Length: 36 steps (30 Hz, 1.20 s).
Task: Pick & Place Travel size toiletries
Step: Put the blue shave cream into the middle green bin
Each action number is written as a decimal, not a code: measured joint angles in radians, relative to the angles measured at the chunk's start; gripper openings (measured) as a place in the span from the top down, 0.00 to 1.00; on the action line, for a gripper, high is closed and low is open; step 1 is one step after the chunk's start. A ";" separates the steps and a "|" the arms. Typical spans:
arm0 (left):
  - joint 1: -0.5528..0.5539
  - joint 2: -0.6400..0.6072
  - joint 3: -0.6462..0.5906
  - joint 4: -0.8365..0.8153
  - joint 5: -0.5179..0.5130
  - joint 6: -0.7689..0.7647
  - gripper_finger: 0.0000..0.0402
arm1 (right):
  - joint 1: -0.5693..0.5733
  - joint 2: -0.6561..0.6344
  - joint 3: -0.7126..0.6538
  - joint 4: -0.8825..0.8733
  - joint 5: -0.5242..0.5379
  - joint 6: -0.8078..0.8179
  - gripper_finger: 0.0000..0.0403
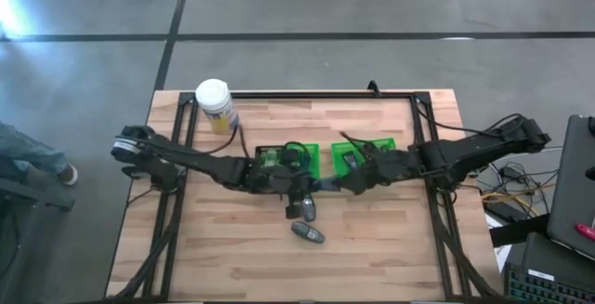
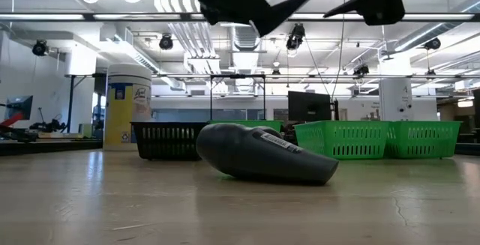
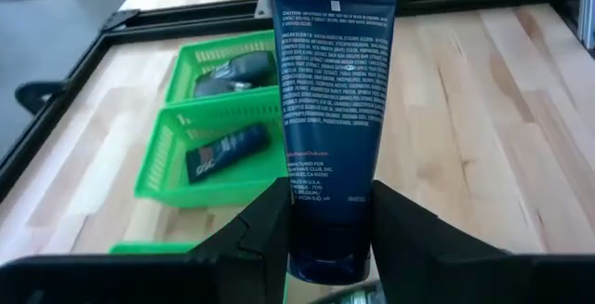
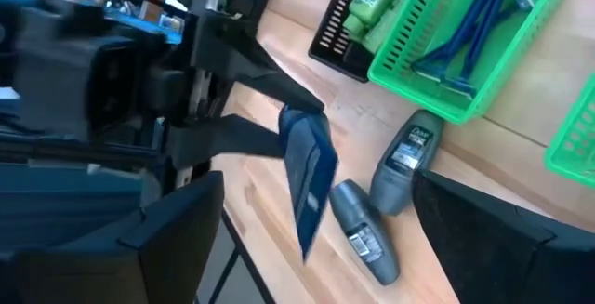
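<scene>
Dark blue toiletry tube [image 3: 330,118] pinched in the left gripper [image 3: 325,220] — held above the table's centre
Two grey oval deodorants [image 1: 308,232] lie on the wood lower centre of the high view, below the green trays [image 1: 363,149]; the right gripper [image 1: 351,179] hovers beside them — its jaws stand spread

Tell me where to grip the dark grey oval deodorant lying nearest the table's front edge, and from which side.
Grip the dark grey oval deodorant across its narrow middle, coming straight down from above. It lies flat on its side on the wooden table, apart from its twin, so both long flanks look open. The left gripper already holds a dark blue tube.
</scene>
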<state>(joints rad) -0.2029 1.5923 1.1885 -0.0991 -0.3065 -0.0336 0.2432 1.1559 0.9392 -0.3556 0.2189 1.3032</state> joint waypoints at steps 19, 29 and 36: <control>0.018 0.046 0.084 -0.028 -0.001 0.028 0.66 | -0.006 0.031 0.020 -0.006 -0.009 0.025 0.66; 0.019 0.046 0.084 -0.041 -0.005 0.032 0.64 | -0.016 0.031 0.022 -0.048 0.004 0.009 0.96; 0.018 0.045 0.080 -0.209 -0.044 -0.092 0.57 | -0.059 0.029 0.018 -0.164 0.026 -0.056 0.97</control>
<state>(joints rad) -0.1853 1.6372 1.2682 -0.3083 -0.3506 -0.1257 0.1843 1.1845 0.9570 -0.5194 0.2452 1.2471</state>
